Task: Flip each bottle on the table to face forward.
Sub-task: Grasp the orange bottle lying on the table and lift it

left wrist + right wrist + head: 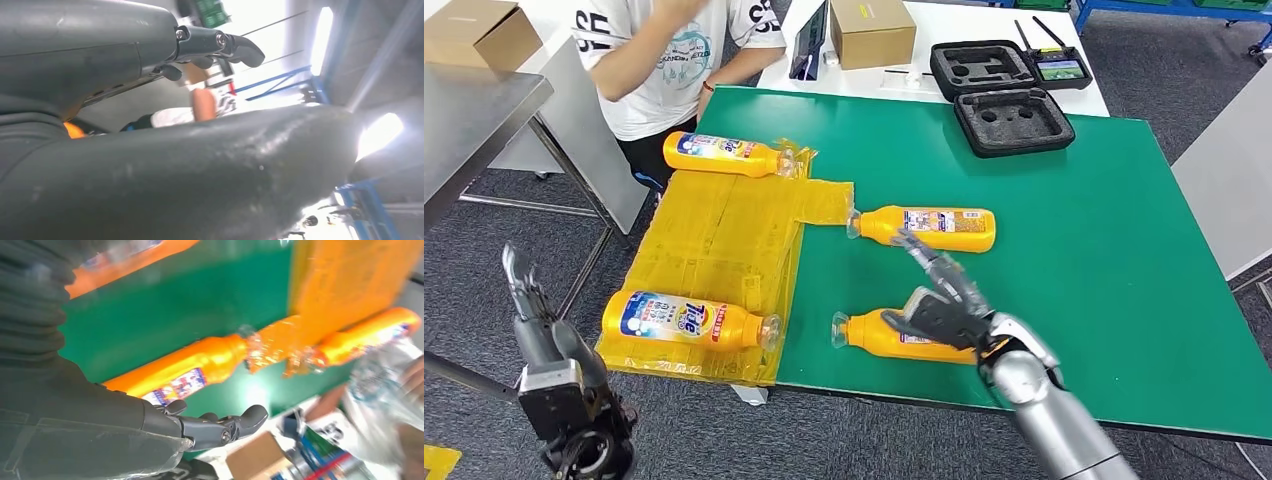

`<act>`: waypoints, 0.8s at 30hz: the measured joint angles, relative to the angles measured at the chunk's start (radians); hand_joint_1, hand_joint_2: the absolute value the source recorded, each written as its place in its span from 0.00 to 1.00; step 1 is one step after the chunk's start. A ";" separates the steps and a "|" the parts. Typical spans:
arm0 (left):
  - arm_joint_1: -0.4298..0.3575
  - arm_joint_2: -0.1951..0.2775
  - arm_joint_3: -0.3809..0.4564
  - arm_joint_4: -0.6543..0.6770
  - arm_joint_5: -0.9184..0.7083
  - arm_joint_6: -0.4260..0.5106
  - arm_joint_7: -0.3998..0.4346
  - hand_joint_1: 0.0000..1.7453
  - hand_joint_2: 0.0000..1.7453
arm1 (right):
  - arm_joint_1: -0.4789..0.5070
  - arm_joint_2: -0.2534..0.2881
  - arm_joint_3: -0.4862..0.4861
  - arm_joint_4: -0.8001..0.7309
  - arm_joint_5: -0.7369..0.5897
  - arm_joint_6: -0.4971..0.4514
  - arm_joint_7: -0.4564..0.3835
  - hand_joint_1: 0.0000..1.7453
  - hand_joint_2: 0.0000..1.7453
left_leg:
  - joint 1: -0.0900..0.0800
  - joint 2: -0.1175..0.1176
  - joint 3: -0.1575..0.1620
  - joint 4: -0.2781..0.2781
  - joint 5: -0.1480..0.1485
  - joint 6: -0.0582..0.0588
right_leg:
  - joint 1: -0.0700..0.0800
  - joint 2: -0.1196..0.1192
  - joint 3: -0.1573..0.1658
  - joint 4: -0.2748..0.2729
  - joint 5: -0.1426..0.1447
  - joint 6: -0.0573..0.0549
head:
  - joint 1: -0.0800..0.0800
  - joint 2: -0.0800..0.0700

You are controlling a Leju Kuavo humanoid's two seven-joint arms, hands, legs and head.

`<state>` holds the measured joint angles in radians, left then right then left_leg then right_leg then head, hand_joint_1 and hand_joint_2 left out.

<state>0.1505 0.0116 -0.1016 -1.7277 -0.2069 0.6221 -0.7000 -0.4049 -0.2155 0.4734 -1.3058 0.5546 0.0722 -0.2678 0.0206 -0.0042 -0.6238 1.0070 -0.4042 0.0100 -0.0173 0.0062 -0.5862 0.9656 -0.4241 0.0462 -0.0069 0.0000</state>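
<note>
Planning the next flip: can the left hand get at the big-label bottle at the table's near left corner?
Probably yes: the left hand hangs open beside that bottle, with nothing between them.

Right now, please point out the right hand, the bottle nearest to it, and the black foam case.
right hand [944, 300], head view, on its back.
nearest bottle [874, 335], head view, on its orange shoulder.
black foam case [1014, 122], head view, on its foam insert.

Two bottles [692, 319] [724, 154] lie on the sheet [714, 240] at the table's [1104, 220] left, two more [934, 227] [884, 334] just right of it.
</note>
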 joint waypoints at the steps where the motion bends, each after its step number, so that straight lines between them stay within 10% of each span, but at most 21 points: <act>1: 0.008 -0.002 0.000 0.000 0.007 -0.012 0.000 0.00 0.00 | -0.013 -0.014 0.003 0.000 0.002 0.021 0.019 0.00 1.00 | 0.000 0.000 0.000 0.000 0.000 0.000 | 0.000 0.000 0.000 0.000 0.000 0.000 | 0.000 0.000; 12: 0.040 -0.029 0.009 0.021 0.012 -0.050 0.000 0.00 0.00 | -0.123 -0.222 0.060 0.001 -0.054 0.200 0.068 0.00 1.00 | -0.001 -0.003 -0.001 0.000 0.000 0.001 | -0.001 -0.003 0.001 0.000 0.000 0.000 | 0.000 0.000; 24: 0.020 -0.037 0.008 0.072 0.022 -0.060 0.000 0.00 0.00 | -0.161 -0.217 0.179 0.075 0.003 0.205 0.046 0.00 1.00 | 0.001 -0.002 -0.001 0.000 0.001 0.000 | 0.001 -0.003 0.001 0.000 0.000 0.000 | 0.000 0.000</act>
<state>0.1708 -0.0258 -0.0939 -1.6558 -0.1854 0.5626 -0.7000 -0.5664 -0.4320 0.6528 -1.2311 0.5571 0.2773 -0.2217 0.0215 -0.0059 -0.6243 1.0071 -0.4037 0.0103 -0.0162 0.0032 -0.5856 0.9657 -0.4241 0.0463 -0.0067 0.0000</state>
